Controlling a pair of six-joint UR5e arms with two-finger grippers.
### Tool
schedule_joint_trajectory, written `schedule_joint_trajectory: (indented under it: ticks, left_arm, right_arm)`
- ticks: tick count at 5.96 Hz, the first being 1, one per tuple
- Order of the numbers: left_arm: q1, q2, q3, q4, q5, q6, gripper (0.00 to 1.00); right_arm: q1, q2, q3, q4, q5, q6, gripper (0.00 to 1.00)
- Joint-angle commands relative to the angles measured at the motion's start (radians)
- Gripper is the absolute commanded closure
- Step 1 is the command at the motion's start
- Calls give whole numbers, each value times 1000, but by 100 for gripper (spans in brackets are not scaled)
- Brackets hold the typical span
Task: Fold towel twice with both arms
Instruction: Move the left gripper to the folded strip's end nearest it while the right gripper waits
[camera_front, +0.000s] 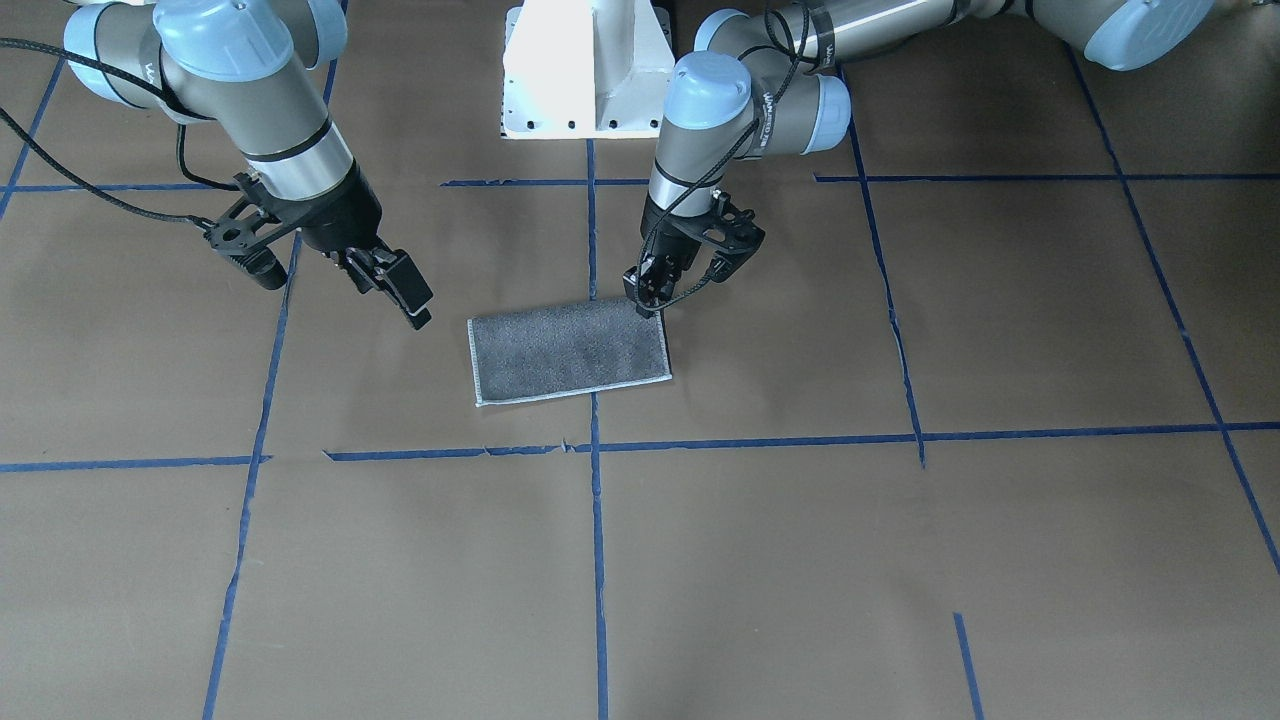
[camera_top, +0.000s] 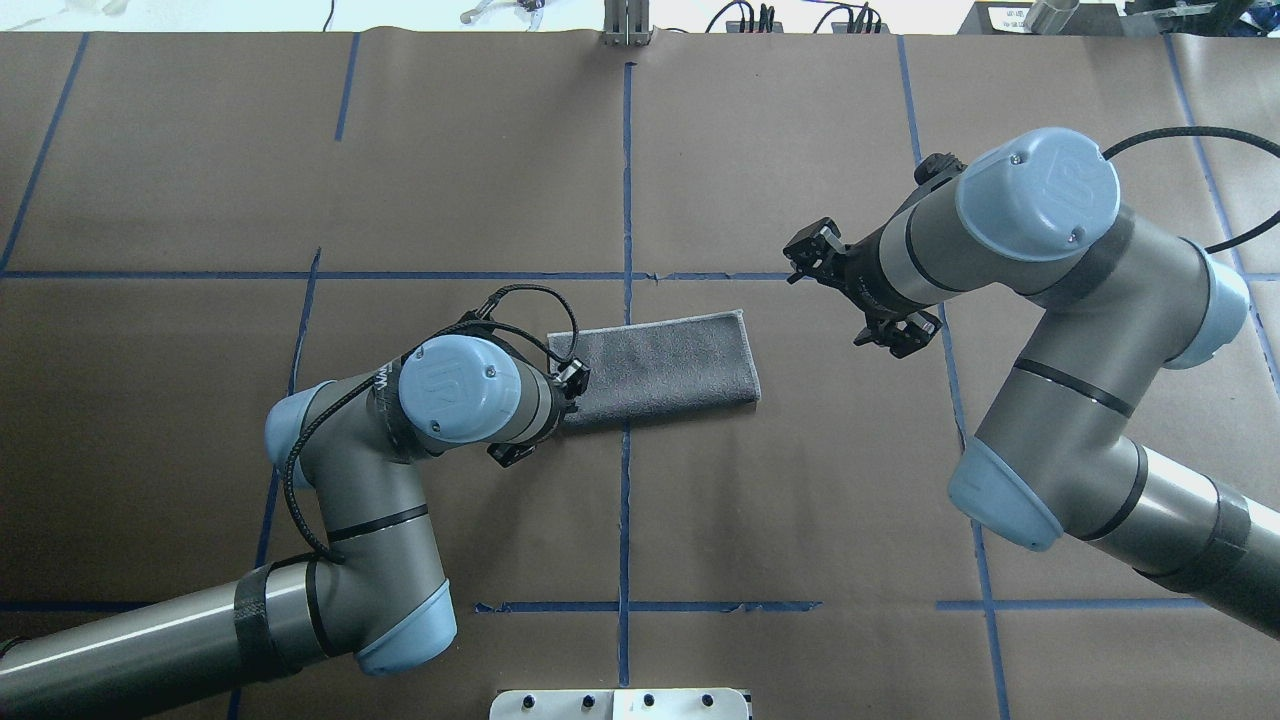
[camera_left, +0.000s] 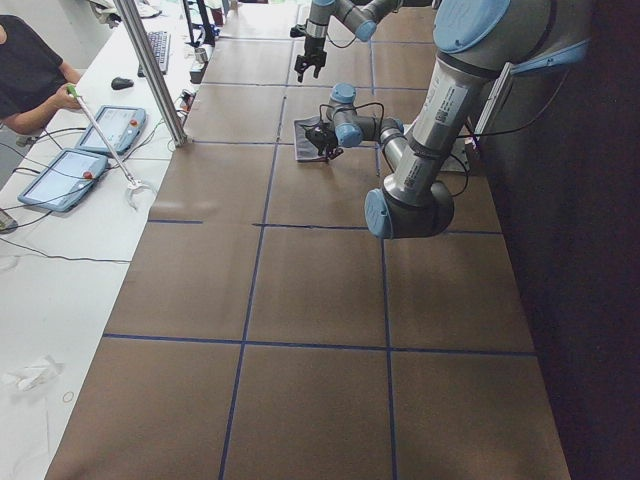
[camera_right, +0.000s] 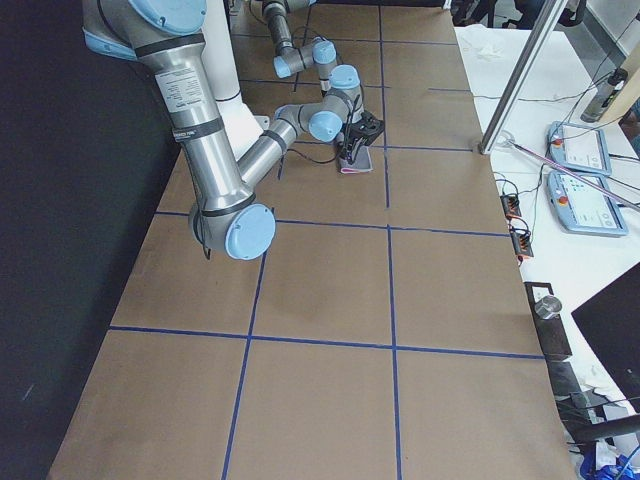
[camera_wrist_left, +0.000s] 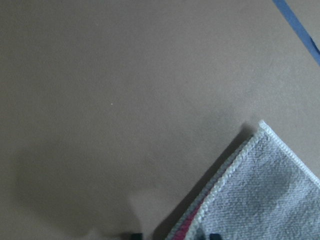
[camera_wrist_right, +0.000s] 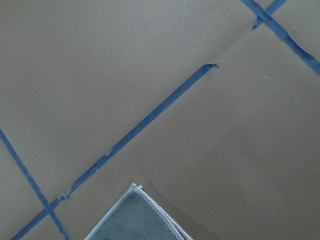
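Across the table (camera_top: 820, 480), brown paper covers the whole top and blue tape lines (camera_top: 626, 170) cut it into a grid. The white pedestal (camera_front: 590, 70) stands at 12 o'clock in the front-facing view. Beside the table runs a white bench (camera_left: 60, 300) with two tablets (camera_left: 110, 128), a metal post (camera_left: 150, 70) and a person (camera_left: 30, 70) cut off by the frame's edge.

The towel (camera_top: 670, 360) lies flat near the centre, folded into a strip, grey side up. Overhead, the left arm (camera_top: 460, 390) hides the towel's 8 o'clock end, where the left gripper (camera_front: 648, 300) sits. Its wrist camera shows the fingertips (camera_wrist_left: 214, 235) apart, straddling the layered edge, with a pink sliver between the layers. The right gripper (camera_top: 810, 252) hangs at the towel's 2 o'clock, clear of it, jaws spread and holding nothing.
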Motion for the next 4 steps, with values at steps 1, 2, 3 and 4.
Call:
schedule_joint_trajectory:
  ticks: [1,2,3,4]
  left_arm:
    - [0,1,0,0,0,1,95]
    - [0,1,-5,3,0,3,98]
    - [-3,5,-14,7,-2,13,99]
    - [-20,11,-15,10,-2,36,99]
  right_arm:
    - [0,1,-1,0,0,-2,1]
    - [0,1,-1,-2,0,-2,1]
    - [0,-1,0,-2,0,-2,1]
    - [2,-1,0,-2,0,-2,1]
